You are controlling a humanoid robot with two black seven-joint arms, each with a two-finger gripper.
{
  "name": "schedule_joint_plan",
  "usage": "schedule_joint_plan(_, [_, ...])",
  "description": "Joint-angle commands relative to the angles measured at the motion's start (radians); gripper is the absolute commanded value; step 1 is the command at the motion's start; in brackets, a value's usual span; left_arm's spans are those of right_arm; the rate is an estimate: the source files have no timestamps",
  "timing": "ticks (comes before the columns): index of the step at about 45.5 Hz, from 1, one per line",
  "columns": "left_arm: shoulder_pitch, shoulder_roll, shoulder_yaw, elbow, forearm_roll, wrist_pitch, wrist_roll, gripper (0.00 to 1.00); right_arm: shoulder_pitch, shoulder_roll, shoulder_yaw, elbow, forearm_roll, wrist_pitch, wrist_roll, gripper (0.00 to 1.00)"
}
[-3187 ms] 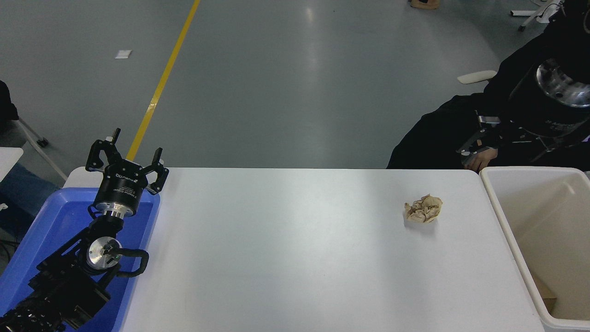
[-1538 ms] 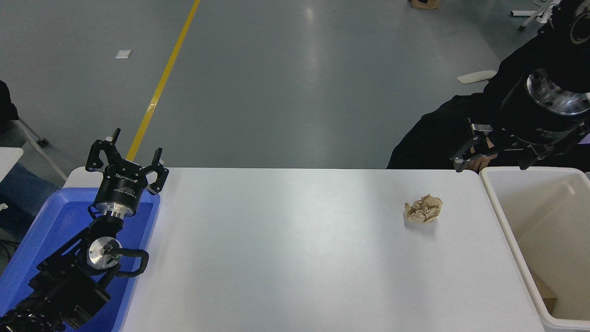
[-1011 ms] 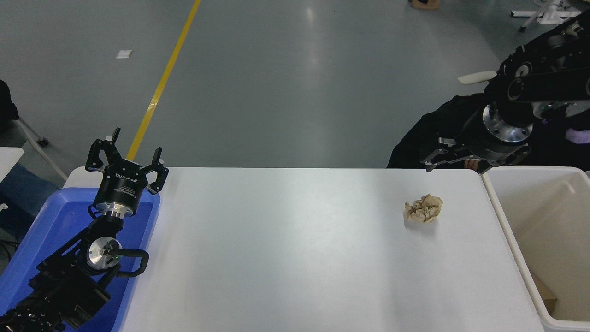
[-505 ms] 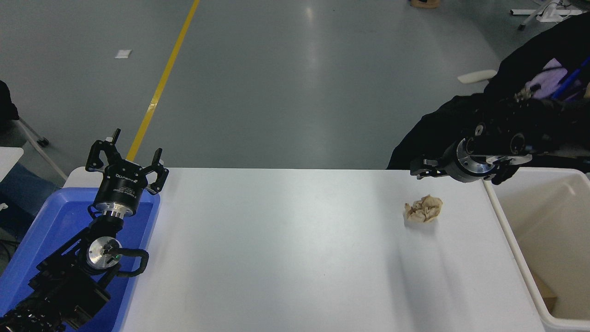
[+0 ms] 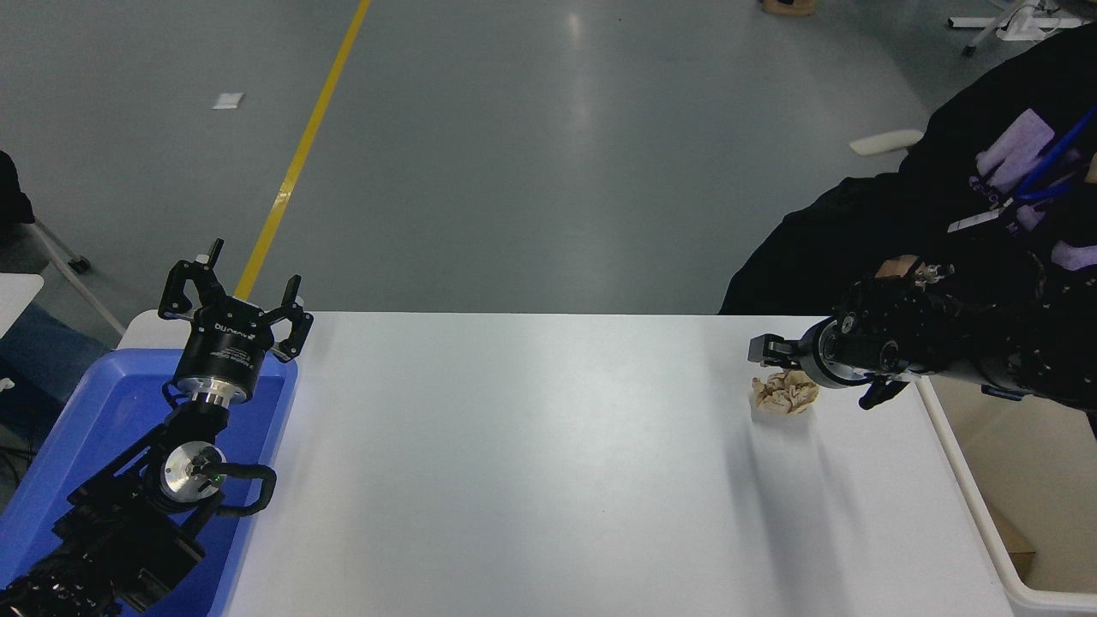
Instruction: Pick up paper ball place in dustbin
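Approach step: right gripper (image 5: 784, 364), jaws fully open, hovers at 12 o'clock of the paper ball (image 5: 784, 393); next it should descend around it

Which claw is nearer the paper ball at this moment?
The right claw, which hangs just above the paper ball near the table's far right edge. The left claw is parked at the far left over the blue tray.
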Motion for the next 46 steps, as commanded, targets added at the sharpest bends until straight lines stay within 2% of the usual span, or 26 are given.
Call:
schedule_joint_plan(1, [0.0, 0.0, 0.0, 0.0, 0.0, 0.0, 0.0, 0.98, -0.12, 0.014, 0.102, -0.142, 0.001, -0.047, -0.003, 1.0])
schedule_joint_plan(17, [0.0, 0.0, 0.0, 0.0, 0.0, 0.0, 0.0, 0.98, -0.189, 0.039, 0.122, -0.206, 0.001, -0.069, -0.003, 0.98])
schedule_joint_plan(23, [0.0, 0.0, 0.0, 0.0, 0.0, 0.0, 0.0, 0.98, -0.201, 0.042, 0.136, -0.208, 0.001, -0.101, -0.005, 0.94])
schedule_joint_plan(46, [0.0, 0.0, 0.0, 0.0, 0.0, 0.0, 0.0, 0.98, -0.223, 0.042, 0.141, -0.206, 0.002, -0.124, -0.017, 0.94])
